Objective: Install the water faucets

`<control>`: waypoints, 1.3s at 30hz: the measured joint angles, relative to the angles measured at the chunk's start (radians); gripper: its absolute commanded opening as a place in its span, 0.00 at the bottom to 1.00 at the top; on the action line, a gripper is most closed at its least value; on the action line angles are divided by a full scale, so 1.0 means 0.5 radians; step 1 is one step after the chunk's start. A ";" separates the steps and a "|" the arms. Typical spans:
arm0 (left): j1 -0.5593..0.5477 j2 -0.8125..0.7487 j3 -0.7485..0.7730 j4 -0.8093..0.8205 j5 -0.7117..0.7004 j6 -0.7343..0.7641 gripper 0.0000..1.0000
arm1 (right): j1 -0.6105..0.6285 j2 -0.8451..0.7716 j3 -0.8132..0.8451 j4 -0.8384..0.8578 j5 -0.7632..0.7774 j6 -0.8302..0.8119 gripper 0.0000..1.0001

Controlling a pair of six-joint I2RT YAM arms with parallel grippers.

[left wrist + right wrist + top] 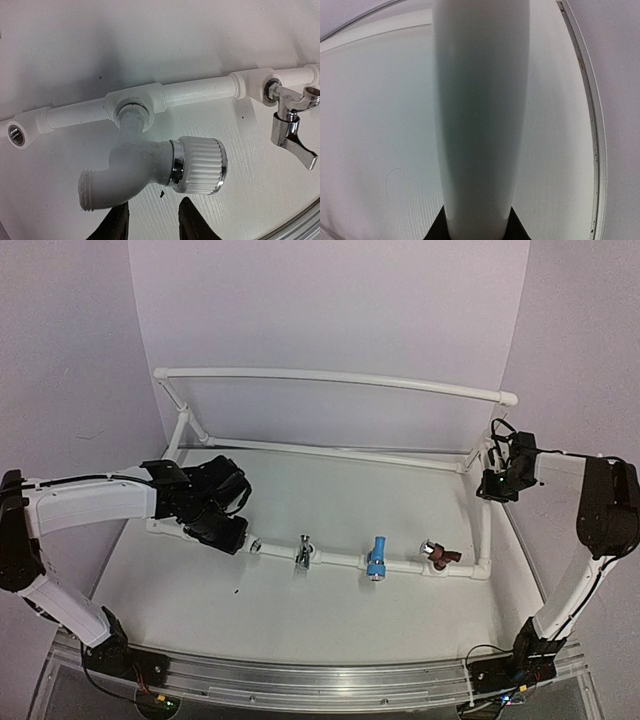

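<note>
**White tap sits just past the parted left claw**

The left claw (152, 226) is seen with its two dark fingertips (116, 224) spread apart, and nothing is held between them. The white tap (145, 165) lies just beyond the tips, not inside the gap. Its threaded spout end is set a little to the left of the left finger. Its ribbed knob, ringed in chrome, is set just above the right finger. Whether either tip touches the tap cannot be told.

The tap's neck is entered in a round fitting on the front pipe (200, 92). In the next fitting to the right the chrome tap (290, 130) is seated, its lever hanging down. At the pipe's left end a socket (16, 135) is seen with a metal thread inside.

From above, the left claw is placed over the left stretch of the front pipe, and most of the white tap is covered by it. Further right along the same pipe the chrome tap, the blue tap (376, 558) and the brown tap (440, 556) are lined up in turn.

The right claw (477, 231) is clamped on a white bar that fills the space between its fingers. From above, this bar is seen to be on the right side of the pipe frame (330, 377), well apart from the white tap and nearest to the brown one. The frame rests on the white table (300, 625).
</note>
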 measured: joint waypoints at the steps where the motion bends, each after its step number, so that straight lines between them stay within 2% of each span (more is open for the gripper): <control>1: -0.008 -0.034 -0.001 0.000 -0.006 -0.044 0.57 | 0.000 0.000 0.000 0.000 0.000 -0.001 0.00; 4: -0.037 -0.203 -0.018 0.021 -0.030 -0.214 0.75 | 0.000 0.000 0.000 0.000 0.000 -0.001 0.00; 6: -0.051 -0.356 -0.045 0.056 -0.047 -0.310 0.78 | -0.001 0.000 0.000 0.000 -0.001 -0.001 0.00; 8: -0.060 -0.476 -0.069 0.083 -0.064 -0.431 0.86 | -0.001 0.000 0.000 0.000 -0.003 -0.001 0.01; 9: -0.061 -0.518 -0.076 0.092 -0.082 -0.496 0.91 | -0.002 0.000 0.000 0.000 -0.003 -0.001 0.03; 12: -0.061 -0.553 -0.091 0.108 -0.152 -0.673 0.96 | -0.002 0.000 0.000 0.000 -0.005 -0.001 0.16; 14: -0.061 -0.542 -0.105 0.107 -0.186 -0.785 1.00 | -0.002 0.000 0.000 -0.001 -0.005 -0.001 0.27; 17: -0.061 -0.512 -0.112 0.107 -0.216 -0.894 1.00 | -0.002 0.000 0.001 -0.011 -0.001 -0.040 0.61; 19: -0.061 -0.502 -0.112 0.104 -0.221 -0.928 1.00 | -0.008 -0.001 0.000 -0.046 0.008 -0.071 0.77; 21: -0.061 -0.500 -0.112 0.101 -0.233 -0.941 1.00 | -0.020 -0.006 0.000 -0.077 0.016 -0.118 0.87; 23: -0.061 -0.506 -0.117 0.092 -0.252 -0.946 1.00 | -0.027 -0.030 0.000 -0.106 0.025 -0.151 0.93; 27: -0.061 -0.572 -0.158 0.059 -0.268 -0.934 1.00 | -0.033 -0.135 0.001 -0.161 0.032 -0.190 0.98; 34: -0.045 -0.625 -0.069 -0.135 -0.316 -0.816 1.00 | -0.033 -0.341 0.017 -0.291 0.005 -0.266 0.98; 37: 0.086 -0.592 0.069 -0.210 -0.255 -0.677 1.00 | -0.033 -0.490 0.017 -0.355 -0.018 -0.285 0.98; 39: 0.275 -0.562 0.146 -0.212 -0.182 -0.550 1.00 | -0.033 -0.630 0.016 -0.397 -0.044 -0.301 0.98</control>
